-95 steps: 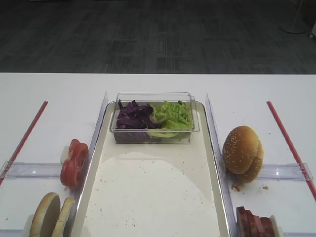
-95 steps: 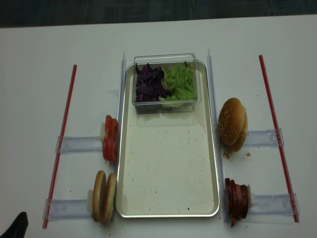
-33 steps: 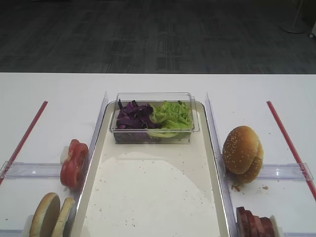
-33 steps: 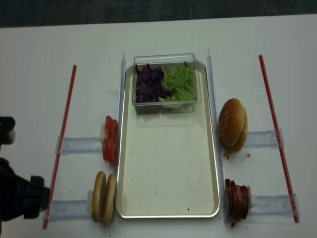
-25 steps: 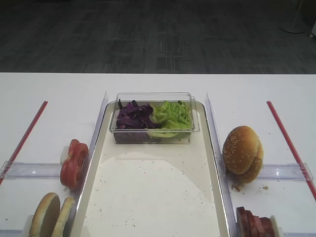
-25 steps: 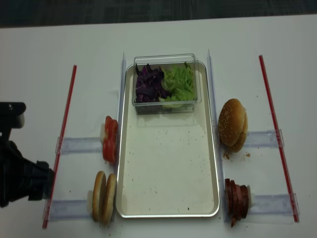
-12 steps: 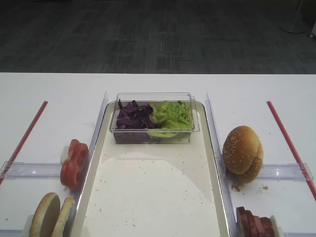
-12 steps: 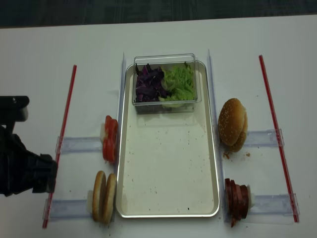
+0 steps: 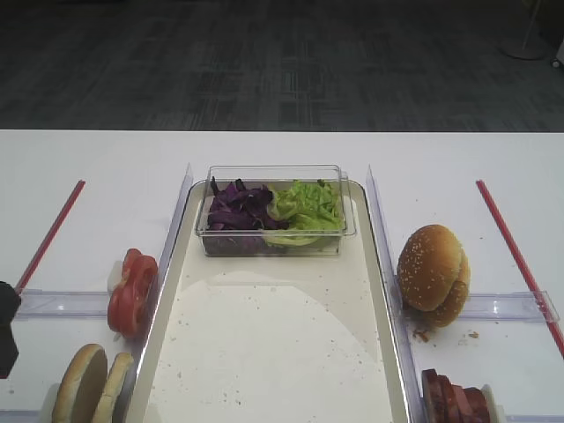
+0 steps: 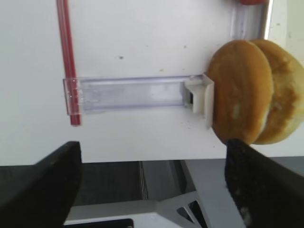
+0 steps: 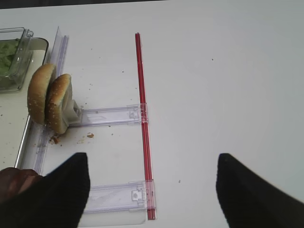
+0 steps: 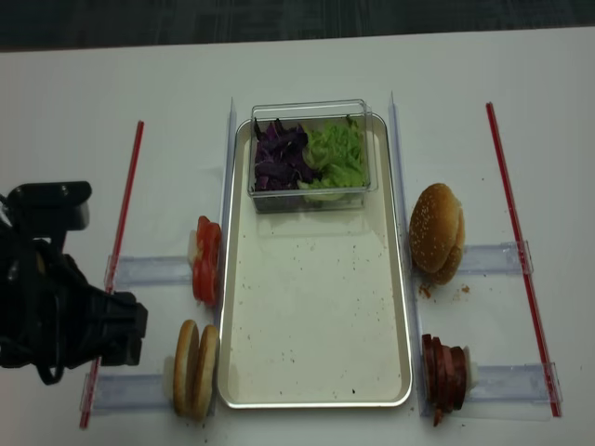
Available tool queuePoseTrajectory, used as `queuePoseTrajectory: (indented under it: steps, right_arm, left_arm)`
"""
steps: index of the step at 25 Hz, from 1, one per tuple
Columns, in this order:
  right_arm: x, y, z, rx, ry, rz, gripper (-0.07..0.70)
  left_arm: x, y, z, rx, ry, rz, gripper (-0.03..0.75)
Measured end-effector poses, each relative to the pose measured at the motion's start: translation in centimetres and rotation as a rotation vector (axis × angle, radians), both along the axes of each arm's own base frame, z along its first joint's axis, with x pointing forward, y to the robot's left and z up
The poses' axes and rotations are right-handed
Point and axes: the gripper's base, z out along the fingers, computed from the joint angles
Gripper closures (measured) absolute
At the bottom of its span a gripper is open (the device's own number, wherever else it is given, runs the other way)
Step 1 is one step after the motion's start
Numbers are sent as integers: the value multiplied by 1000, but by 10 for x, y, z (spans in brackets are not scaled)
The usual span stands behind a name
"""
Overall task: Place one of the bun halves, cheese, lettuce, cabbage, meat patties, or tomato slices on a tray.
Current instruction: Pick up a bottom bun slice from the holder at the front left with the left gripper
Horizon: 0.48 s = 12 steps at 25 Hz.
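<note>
Standing on edge at the tray's (image 12: 316,307) near left corner, your bun halves (image 12: 195,369) show smooth tan crust and a pale cut face, propped against a clear holder (image 10: 142,91). Your left gripper (image 10: 152,178) hangs just beside them with jaws spread wide, holding nothing. Your right gripper (image 11: 149,190) also stands open and empty, well away from the sesame buns (image 11: 50,97). Note the white table (image 12: 74,84), crumb-speckled cream tray, red strips (image 12: 125,200) and dark carpet (image 9: 282,62) beyond. Meat patties (image 9: 454,397) are cut off at the frame edge; the left arm's body hides its fingertips from above.
</note>
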Motion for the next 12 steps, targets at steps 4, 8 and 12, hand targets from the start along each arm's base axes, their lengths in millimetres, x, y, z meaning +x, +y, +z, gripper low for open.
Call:
queuePoseTrajectory:
  steps: [4,8,12]
  right_arm:
    - [0,0,0,0,0,0,61]
    - [0,0,0,-4,0,3,61]
    - [0,0,0,-4,0,2,61]
  left_arm:
    - [-3,-23,3,-28,-28,-5,150]
    - [-5,-39,14,-35,-69,-3,150]
    - [-10,-52,23,-54,-82,9,150]
